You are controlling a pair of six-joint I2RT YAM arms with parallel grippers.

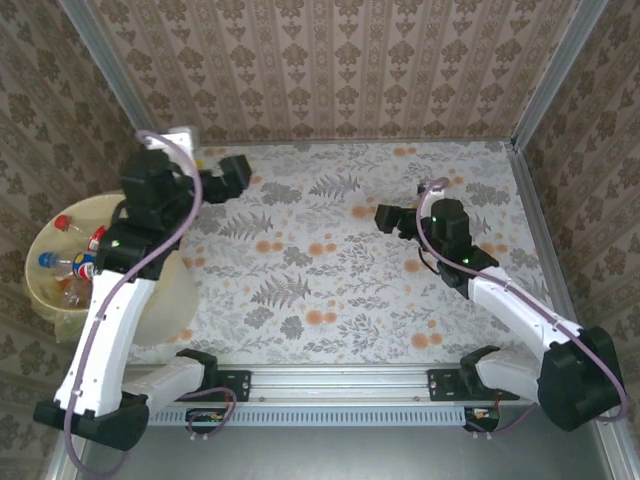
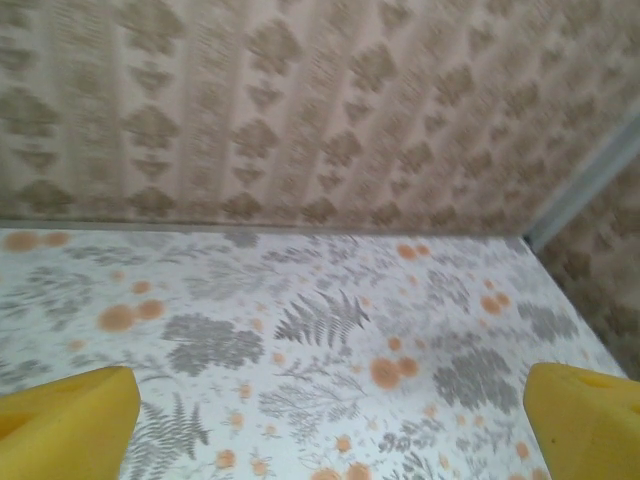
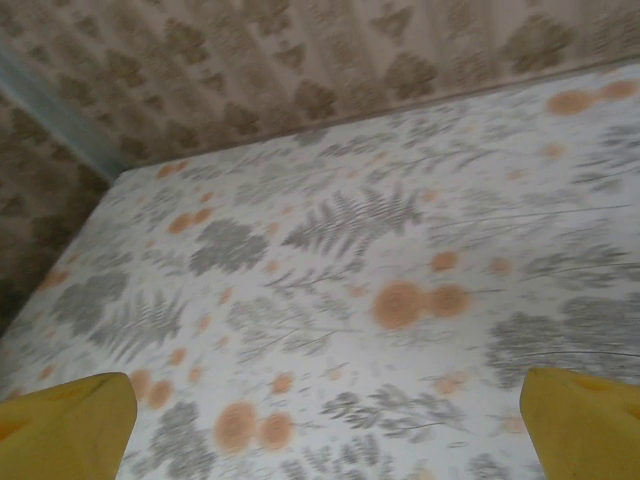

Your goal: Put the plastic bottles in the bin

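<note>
The left jaws are spread wide. Their two yellow pads [image 2: 70,425] sit at the bottom corners of the left wrist view with nothing pinched between them, and the flowered cloth of the bench [image 2: 330,330] shows in the gap. From above, these jaws hang over the far left part of the bench [image 1: 330,280], near the back wall [image 1: 350,70], and point to the right.

The right jaws are just as wide and hold nothing. Their pads [image 3: 65,425] frame bare cloth, and from above they hang over the right middle of the bench, pointing left, well apart from the left jaws.

The bin [image 1: 40,285] stands at the far left, beside the left arm [image 1: 110,320], which crosses over its right side. The bottles [image 1: 70,262] lie inside it in a jumble, with red and blue caps showing.
</note>
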